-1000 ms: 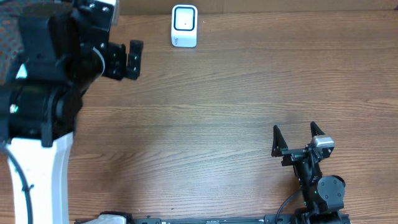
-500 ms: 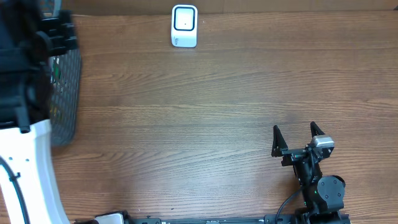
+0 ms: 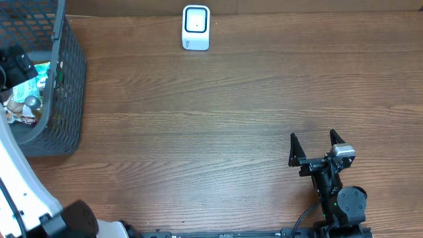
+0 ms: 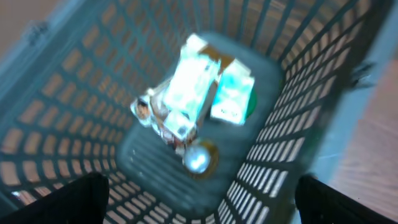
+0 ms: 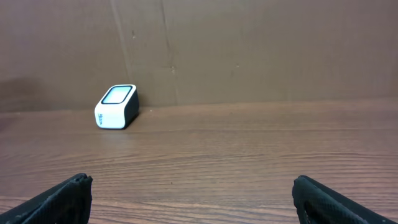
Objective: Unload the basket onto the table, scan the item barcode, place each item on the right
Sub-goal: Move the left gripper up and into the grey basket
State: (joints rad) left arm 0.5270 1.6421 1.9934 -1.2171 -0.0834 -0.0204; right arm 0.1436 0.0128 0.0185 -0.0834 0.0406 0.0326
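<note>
Nothing of the scanning is done yet, as far as I can judge. Several packets (image 4: pixel 189 90) lie heaped on the floor of the basket (image 3: pixel 69 86), a white one on top and a green-and-white one just beside it. A small round shiny thing (image 4: pixel 199 158) touches the heap. I cannot tell which is to be scanned.

The left tool (image 4: pixel 205 202) hangs over the basket's mouth, looking down at a slant on the heap, its fingers wide apart and holding nothing. The scanner (image 3: pixel 195 28) stands on the counter (image 3: pixel 218 119) well apart from the basket, off to its right, with nothing before its window. The right tool (image 3: pixel 312 136) sits far from the basket, also spread wide and empty.

By my reckoning, everything is left: reach into the basket, grip one packet, lift it clear of the mesh, carry it to the scanner and turn its barcode to the window. No barcode shows, since the left wrist view is blurred.
</note>
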